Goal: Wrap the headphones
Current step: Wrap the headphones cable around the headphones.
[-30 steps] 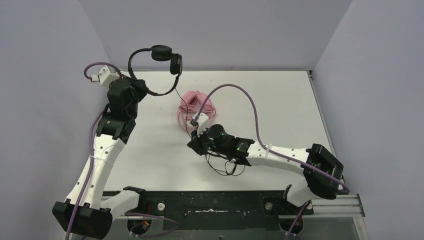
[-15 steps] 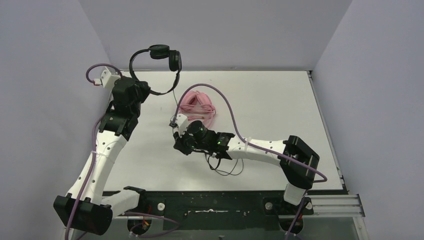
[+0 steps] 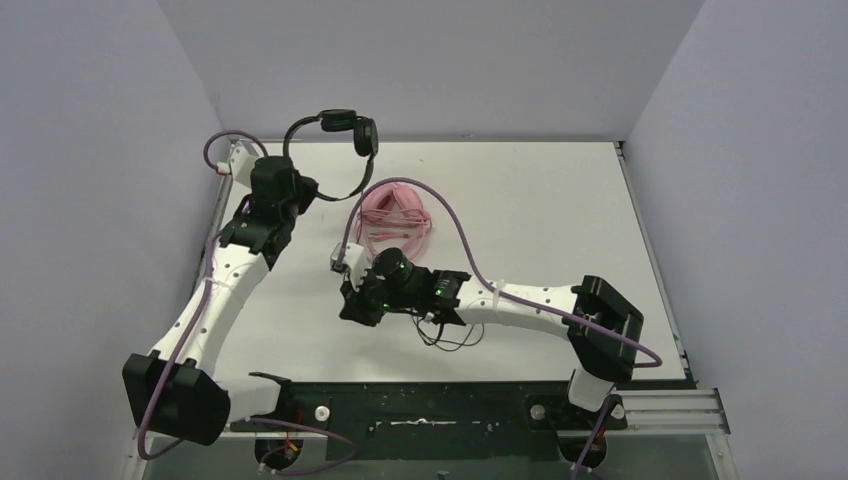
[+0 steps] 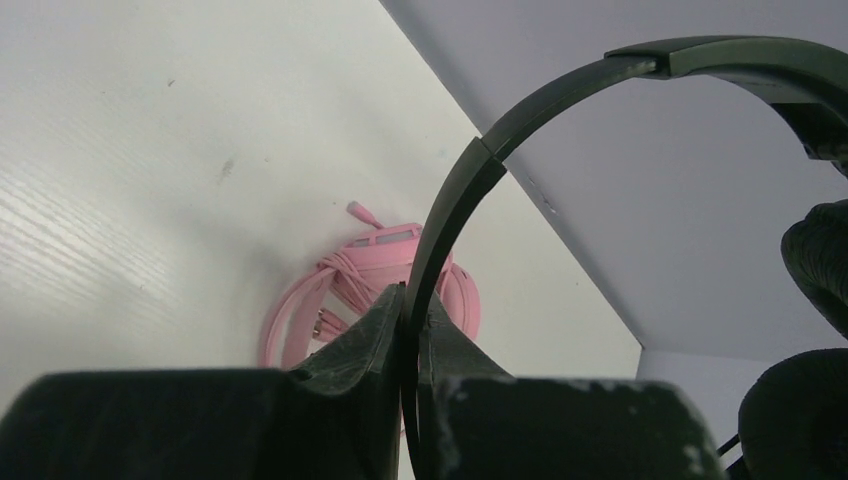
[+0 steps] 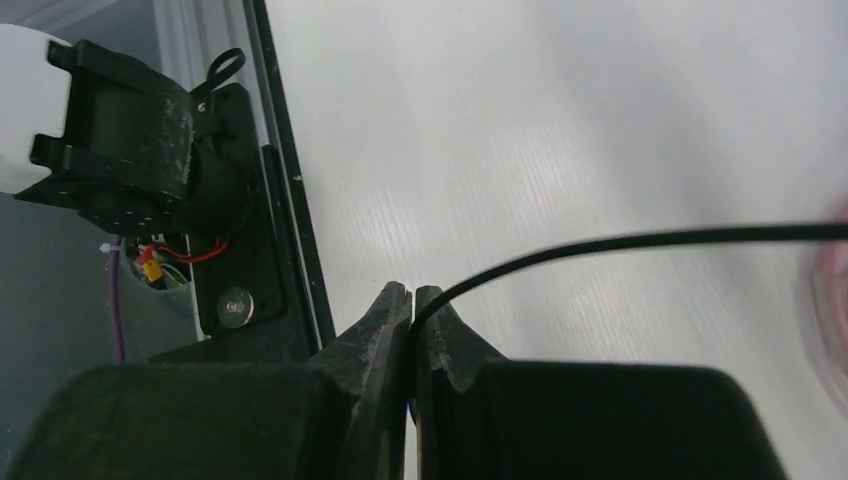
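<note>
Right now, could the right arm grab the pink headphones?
Probably not yet: the pink headphones lie close beside it, but the right gripper is shut on the black cable and would have to let go first.

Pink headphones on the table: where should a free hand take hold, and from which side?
Probably the thick middle of the pink headphones, from straight above: they lie flat on the table, so no side offers an edge to get under. The cable loops across the middle would likely slip or unwind if pinched alone.
</note>
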